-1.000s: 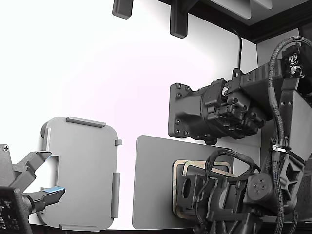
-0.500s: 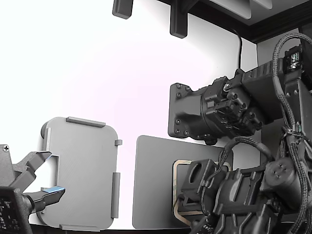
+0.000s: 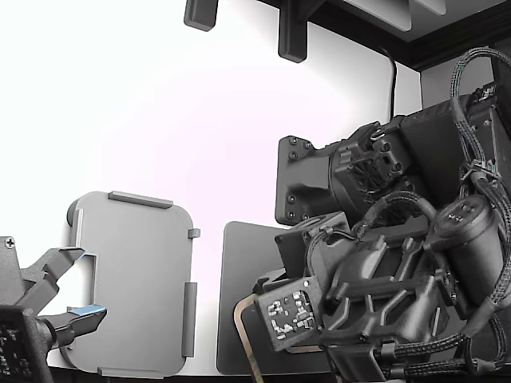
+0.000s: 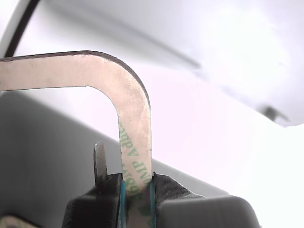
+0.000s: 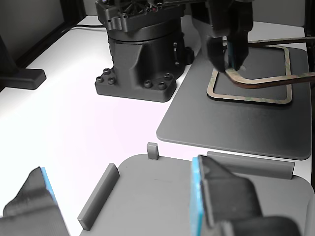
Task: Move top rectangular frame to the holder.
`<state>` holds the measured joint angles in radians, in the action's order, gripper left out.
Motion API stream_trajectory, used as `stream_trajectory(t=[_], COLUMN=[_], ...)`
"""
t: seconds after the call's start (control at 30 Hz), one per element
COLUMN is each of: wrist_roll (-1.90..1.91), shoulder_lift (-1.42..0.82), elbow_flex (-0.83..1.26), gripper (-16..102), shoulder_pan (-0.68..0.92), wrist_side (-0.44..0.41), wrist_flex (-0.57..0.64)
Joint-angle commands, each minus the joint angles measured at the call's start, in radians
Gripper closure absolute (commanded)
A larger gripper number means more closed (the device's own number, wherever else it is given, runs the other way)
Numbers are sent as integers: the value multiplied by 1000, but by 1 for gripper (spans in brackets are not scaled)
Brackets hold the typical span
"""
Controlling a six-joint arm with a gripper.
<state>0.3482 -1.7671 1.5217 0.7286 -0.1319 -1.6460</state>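
Pincer [image 4: 137, 190] clamped on top rectangular frame [image 4: 135, 109], raised above dark mat [image 5: 236, 123].

Dark grey mat [image 5: 231, 128] — second frame [image 5: 246, 96] on it

1. Top rectangular frame [image 4: 135, 114]: thin tan strip w/ green print, rounded corner, open middle; lifted, tilted, one edge clamped betw. gripper [image 4: 137, 190] fingers.
2. Holder [image 3: 136, 279]: light grey rounded-rect plate, raised edge tabs, flat on table, at exterior view's left.
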Motion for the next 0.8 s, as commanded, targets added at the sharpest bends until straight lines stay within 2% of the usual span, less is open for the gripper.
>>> stream_trajectory(t=[0.0, 0.33, 0.77], wrist_roll=[35, 84, 6], shoulder_lift=[-6, 118, 379], elbow_flex=[-48, -201, -437], gripper=[97, 97, 97], shoulder_pan=[-71, -275, -420], wrist_side=[8, 37, 54], wrist_flex=[-9, -9, -11])
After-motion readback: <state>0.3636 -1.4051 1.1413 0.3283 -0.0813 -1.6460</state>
